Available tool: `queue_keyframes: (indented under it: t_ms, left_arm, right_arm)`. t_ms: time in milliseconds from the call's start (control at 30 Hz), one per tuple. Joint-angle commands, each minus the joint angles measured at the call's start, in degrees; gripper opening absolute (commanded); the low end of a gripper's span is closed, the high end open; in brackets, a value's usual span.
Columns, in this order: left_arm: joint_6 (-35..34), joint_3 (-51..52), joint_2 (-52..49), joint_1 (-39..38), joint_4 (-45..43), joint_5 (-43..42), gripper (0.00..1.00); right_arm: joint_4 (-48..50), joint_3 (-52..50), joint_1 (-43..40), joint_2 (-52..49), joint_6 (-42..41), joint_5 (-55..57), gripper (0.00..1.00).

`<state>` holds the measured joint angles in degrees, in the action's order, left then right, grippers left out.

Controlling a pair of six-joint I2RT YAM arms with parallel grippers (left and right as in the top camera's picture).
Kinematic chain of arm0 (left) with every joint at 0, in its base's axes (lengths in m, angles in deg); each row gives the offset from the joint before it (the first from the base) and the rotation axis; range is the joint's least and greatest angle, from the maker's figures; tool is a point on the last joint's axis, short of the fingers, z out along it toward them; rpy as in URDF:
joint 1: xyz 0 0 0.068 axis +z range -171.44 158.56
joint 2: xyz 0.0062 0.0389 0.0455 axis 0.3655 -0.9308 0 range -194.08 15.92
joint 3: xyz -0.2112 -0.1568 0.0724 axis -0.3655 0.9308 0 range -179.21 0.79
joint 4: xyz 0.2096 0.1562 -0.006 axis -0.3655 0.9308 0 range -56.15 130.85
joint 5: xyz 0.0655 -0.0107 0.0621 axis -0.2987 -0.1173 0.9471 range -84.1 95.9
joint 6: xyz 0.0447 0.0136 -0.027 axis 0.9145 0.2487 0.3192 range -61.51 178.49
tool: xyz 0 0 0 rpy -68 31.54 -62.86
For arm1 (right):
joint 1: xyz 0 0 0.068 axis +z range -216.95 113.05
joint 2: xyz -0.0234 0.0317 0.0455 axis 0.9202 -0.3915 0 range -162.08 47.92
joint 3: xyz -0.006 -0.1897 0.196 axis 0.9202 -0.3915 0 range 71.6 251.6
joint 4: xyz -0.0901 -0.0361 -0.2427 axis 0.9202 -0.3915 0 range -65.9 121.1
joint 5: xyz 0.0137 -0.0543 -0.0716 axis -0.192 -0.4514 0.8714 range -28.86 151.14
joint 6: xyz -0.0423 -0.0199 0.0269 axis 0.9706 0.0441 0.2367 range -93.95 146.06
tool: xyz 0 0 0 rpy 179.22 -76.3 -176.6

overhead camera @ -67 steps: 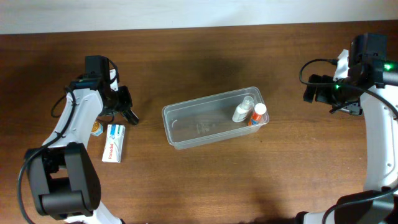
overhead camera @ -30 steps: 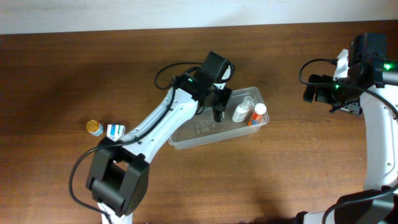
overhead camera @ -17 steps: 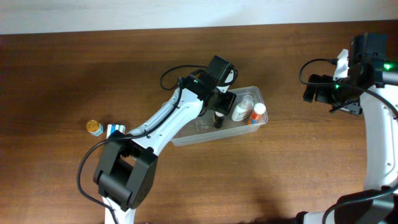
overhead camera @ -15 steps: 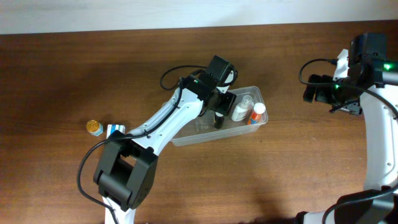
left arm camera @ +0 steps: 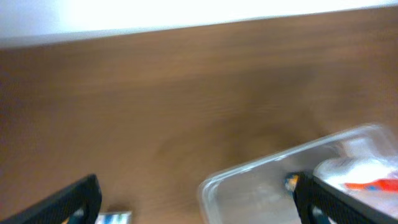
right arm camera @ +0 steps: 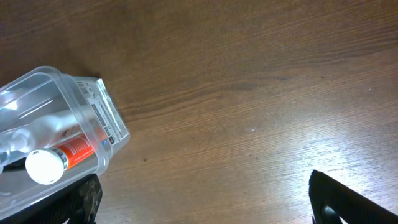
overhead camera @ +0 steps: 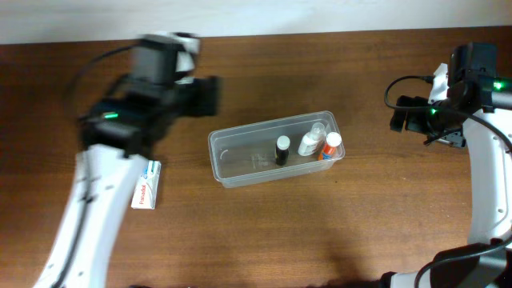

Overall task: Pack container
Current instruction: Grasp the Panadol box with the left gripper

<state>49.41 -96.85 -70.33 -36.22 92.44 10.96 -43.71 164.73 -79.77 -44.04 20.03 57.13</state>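
The clear container lies in the middle of the table, and its rim shows in the left wrist view and its corner in the right wrist view. Inside stand a small white-capped black bottle, a clear bottle and an orange tube with a white cap. My left gripper is blurred, up and left of the container, open with nothing between its fingers. My right gripper hangs open to the right of the container over bare wood.
A white and blue box lies flat on the table left of the container, beside my left arm. The table's far edge meets a pale wall at the top of the overhead view.
My left gripper opened and let go of the white-capped black bottle, which now stands in the container. The left arm then swung away to the upper left. The right arm has not moved.
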Motion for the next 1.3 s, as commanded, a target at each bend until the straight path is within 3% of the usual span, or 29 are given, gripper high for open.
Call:
queue_keyframes:
  t_ms: [0, 167, 567, 1000, 1100, 1267]
  left_arm:
    - [-8.20, 0.61, -0.85, 9.40, 7.17, 1.11, 0.99]
    - [-8.70, 5.81, -3.48, 17.62, 12.09, -2.49, 0.99]
    - [-0.44, 22.97, -17.88, 21.51, 6.78, -4.57, 0.99]
    - [1.29, 23.52, -28.61, 21.49, 4.15, -5.31, 0.99]
    - [1.27, 23.52, -28.87, 21.49, 4.24, -5.31, 0.67]
    - [1.27, 23.45, -28.85, 21.49, 4.46, -5.31, 0.45]
  right_arm:
    - [0.02, -0.35, -0.33, -0.31, 0.02, -0.28, 0.98]
    - [0.00, -0.35, -0.33, -0.31, 0.02, -0.31, 0.98]
    - [-0.02, -0.35, -0.35, -0.31, 0.02, -0.28, 0.98]
    - [-0.02, -0.35, -0.35, -0.31, 0.04, -0.26, 0.98]
    - [-0.02, -0.35, -0.35, -0.31, 0.04, -0.26, 0.98]
    - [-0.02, -0.35, -0.35, -0.31, 0.04, -0.26, 0.98]
